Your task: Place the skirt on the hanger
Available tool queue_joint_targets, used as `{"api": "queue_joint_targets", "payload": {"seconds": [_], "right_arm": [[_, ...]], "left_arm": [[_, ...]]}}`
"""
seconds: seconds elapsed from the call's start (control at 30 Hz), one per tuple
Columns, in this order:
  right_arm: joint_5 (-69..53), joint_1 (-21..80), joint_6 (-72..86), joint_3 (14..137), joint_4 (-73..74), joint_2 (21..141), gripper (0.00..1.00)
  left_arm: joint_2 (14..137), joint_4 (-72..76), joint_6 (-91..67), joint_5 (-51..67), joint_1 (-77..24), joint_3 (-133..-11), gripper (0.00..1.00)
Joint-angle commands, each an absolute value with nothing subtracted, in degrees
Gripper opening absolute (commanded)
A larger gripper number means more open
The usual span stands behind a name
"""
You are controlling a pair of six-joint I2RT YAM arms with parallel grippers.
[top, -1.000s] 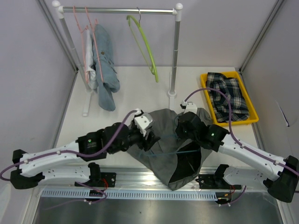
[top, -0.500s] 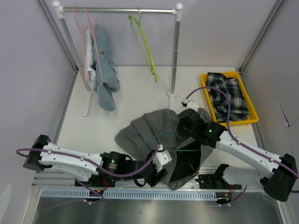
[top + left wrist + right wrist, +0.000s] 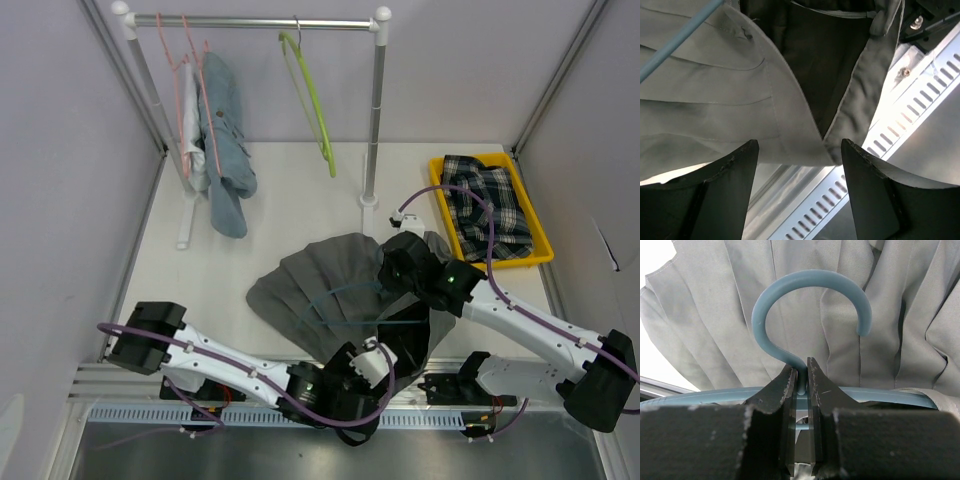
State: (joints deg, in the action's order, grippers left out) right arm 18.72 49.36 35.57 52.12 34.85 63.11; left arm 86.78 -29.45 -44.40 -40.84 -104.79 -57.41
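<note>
White tabletop (image 3: 290, 190), left arm (image 3: 230, 365) stretched low, pincer (image 3: 799, 145) agape at skirt (image 3: 310, 285).

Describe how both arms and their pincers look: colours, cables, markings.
Both the left arm and right arm have white shell links, black joint housings and a purple cable running along them. A small green light glows on the right arm's black wrist section. The left pincer and right pincer have matte black, wedge-shaped fingers with scuffed edges.
</note>
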Motion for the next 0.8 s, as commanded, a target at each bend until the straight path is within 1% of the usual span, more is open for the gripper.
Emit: {"api": "queue_joint_targets", "payload": {"seconds": [0.0, 0.13, 0.37, 0.5, 0.6, 0.63, 0.67, 0.7, 0.77], "right_arm": [[19.2, 49.0, 35.6, 53.9, 33.7, 61.8, 0.00], [18.8, 48.9, 35.7, 53.1, 33.1, 61.1, 0.00], [18.4, 48.7, 35.8, 52.5, 32.3, 60.8, 0.00], [18.2, 48.6, 35.7, 52.1, 32.1, 60.7, 0.00], [18.2, 48.5, 35.7, 52.0, 32.1, 60.6, 0.00], [18.2, 48.4, 35.7, 51.9, 32.1, 60.5, 0.00], [18.3, 48.3, 35.8, 51.9, 32.1, 60.4, 0.00], [18.3, 48.3, 35.7, 52.0, 32.2, 60.2, 0.00], [18.3, 48.1, 35.6, 52.0, 32.0, 60.0, 0.00]], "left_arm": [[89.4, -32.3, -49.0, -43.9, -105.2, -61.5, 0.73], [91.4, -32.7, -49.0, -42.0, -105.3, -62.4, 0.73], [95.3, -39.5, -54.6, -42.2, -105.6, -63.6, 0.72], [95.9, -40.7, -55.4, -41.6, -105.6, -63.5, 0.68], [96.2, -42.2, -57.1, -41.4, -105.6, -63.2, 0.56], [96.0, -42.4, -58.1, -41.4, -105.5, -62.3, 0.46], [95.0, -42.4, -58.5, -41.5, -105.4, -61.4, 0.39], [94.2, -42.0, -59.1, -41.3, -104.5, -59.8, 0.29], [92.0, -39.1, -59.1, -40.3, -103.3, -57.0, 0.19]]}}
